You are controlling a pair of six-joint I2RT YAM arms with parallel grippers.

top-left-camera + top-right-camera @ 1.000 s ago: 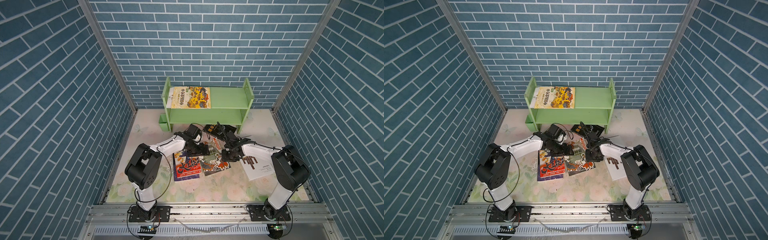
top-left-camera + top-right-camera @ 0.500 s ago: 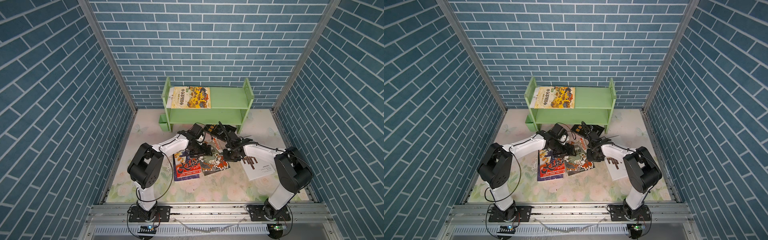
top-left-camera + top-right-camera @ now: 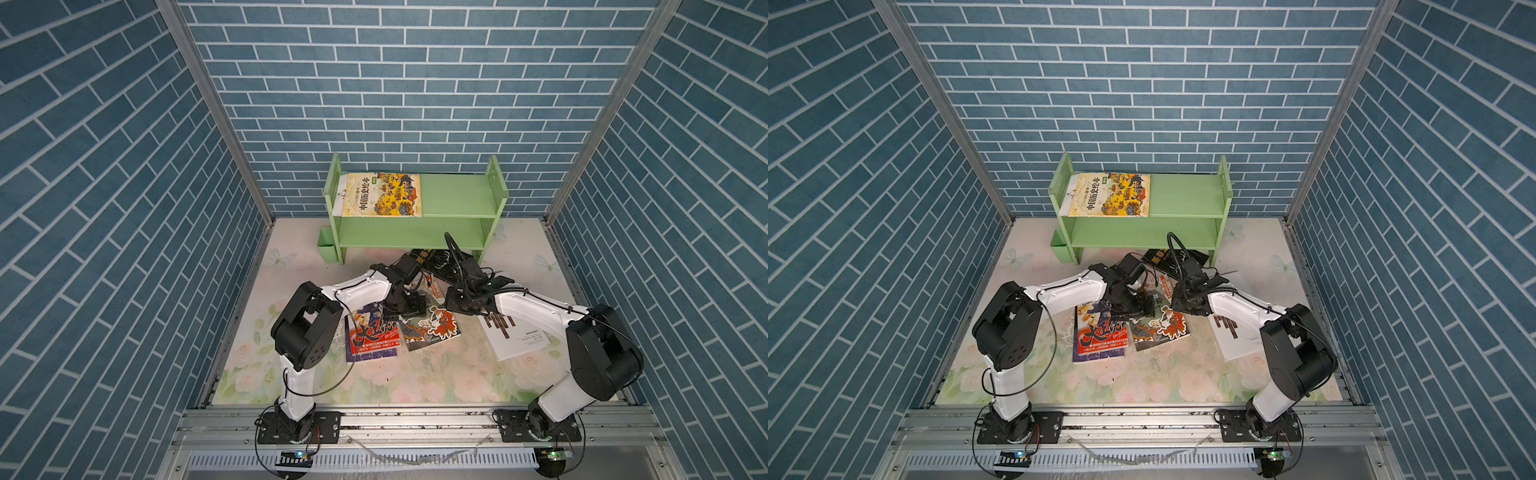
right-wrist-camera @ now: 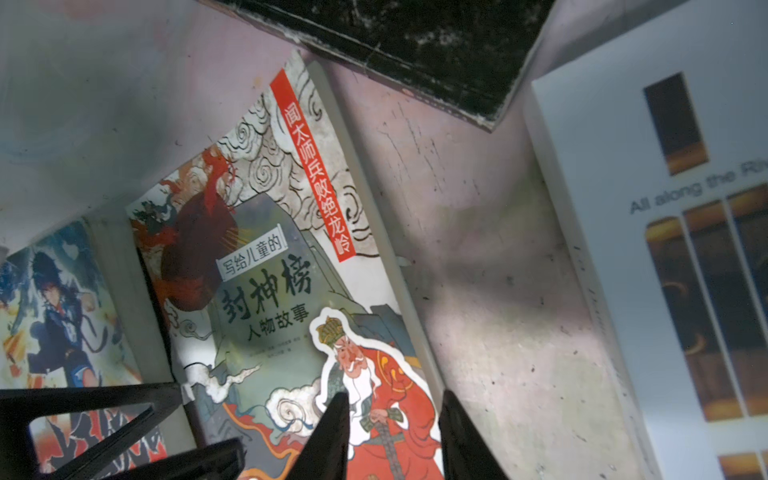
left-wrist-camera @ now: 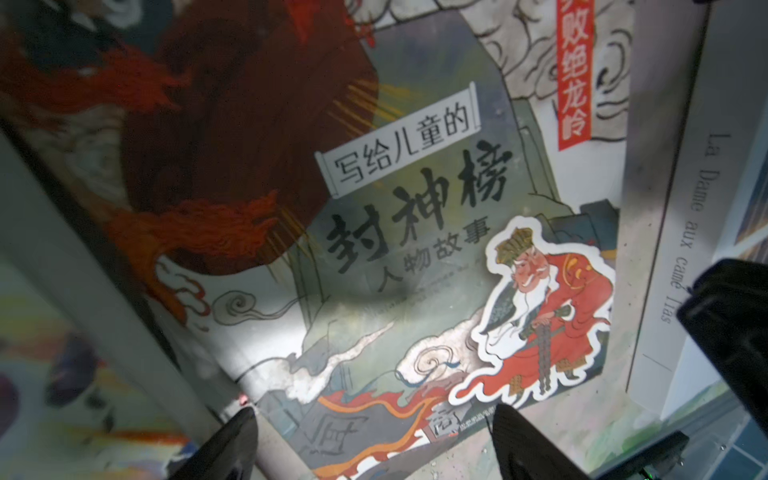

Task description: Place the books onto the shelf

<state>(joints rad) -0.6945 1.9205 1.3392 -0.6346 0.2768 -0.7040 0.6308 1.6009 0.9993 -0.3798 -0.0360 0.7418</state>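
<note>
Lying on the shelf [image 3: 457, 199], upper tier, in both top views is a yellow book [image 3: 382, 195]; other books [image 3: 372, 336] litter the worktop [image 3: 415, 382] before it. Left wrist view: left end effector [image 5: 374, 419] spread over a grey-green book [image 5: 415, 232]. Right wrist view: right end effector [image 4: 395, 395] slightly parted.

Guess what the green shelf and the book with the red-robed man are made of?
Green shelf: probably matte painted wood, given flat boards and drilled side panel. That book: seemingly a paperback: printed card cover, slight sheen, thin page edge.
</note>
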